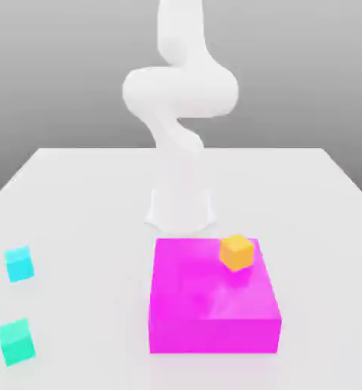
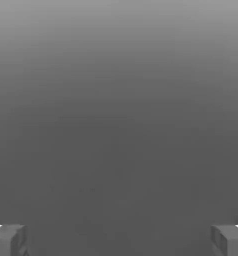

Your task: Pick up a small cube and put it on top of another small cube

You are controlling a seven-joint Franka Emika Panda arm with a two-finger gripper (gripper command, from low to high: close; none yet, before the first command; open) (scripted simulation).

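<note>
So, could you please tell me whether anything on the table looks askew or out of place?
Yes: the orange cube sits on the magenta block near its far corner at the exterior view's right, turned askew to the block's edges. The green-teal cube and cyan cube sit a little askew on the table.

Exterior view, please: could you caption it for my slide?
White arm behind a magenta block carrying an orange cube; cyan cube and green-teal cube sit apart.

A: Where is the top cube?
B: On the block, at its far corner, toward the exterior view's right.
A: The others?
B: Well apart, at the exterior view's left: the near cube before the far cube. Their place from the pincer I cannot tell.
</note>
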